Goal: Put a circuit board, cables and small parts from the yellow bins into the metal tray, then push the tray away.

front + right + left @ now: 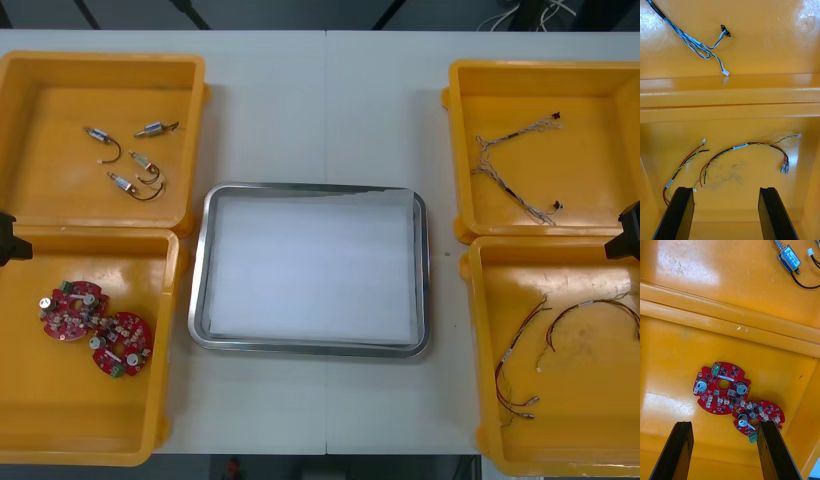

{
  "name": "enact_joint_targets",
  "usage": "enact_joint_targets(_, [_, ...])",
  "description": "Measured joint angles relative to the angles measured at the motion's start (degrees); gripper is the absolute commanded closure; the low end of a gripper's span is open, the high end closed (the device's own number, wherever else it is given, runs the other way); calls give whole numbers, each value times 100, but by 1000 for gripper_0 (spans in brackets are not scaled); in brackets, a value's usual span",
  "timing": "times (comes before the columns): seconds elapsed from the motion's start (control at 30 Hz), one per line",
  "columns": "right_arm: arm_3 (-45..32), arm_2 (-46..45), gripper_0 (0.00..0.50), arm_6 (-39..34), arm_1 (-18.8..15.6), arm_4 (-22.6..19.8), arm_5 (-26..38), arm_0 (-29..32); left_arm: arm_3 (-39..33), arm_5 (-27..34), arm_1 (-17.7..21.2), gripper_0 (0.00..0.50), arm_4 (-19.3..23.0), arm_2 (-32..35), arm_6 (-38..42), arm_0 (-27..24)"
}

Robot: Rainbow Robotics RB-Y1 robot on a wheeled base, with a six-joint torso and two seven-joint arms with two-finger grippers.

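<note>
A: What's the layout, biggest first?

B: A light table (320, 100) with four yellow bins (100, 455), two down each side. The metal tray (310, 187) sits between them, white inside with nothing in it, so I'd say the job is at its start.

A: And the arms?

B: The left gripper (725, 423) hangs over the near left bin, fingers wide apart and holding nothing. The right gripper (726, 189) hangs over the near right bin, just as wide and also holding nothing.

A: What lies under the left one?

B: Two round red boards (722, 388), touching at their edges, one close by a finger. I can't tell which overlaps the other. They look stiff, flat and light, but the bits soldered on top seem fragile. I'd pinch one across its bare rim, on the side away from its neighbour, or the second may drag along.

A: Under the right?

B: Red and yellow cables (739, 146) lie loose on the bin floor, with blue and white cables (692, 42) in the bin beyond. They're probably soft, floppy and light, so take a bundle near its middle, not by a plug.

A: Smallest?

B: Small metal parts (130, 160) with wire tails, in the far left bin. They're likely dense and slippery, so grip the body, not the tail.
</note>
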Motion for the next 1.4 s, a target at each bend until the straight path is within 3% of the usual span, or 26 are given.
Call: enact_joint_targets(1.4, [0, 0, 0, 0, 0, 0, 0, 0, 0, 0, 0, 0, 0, 0, -1, 0])
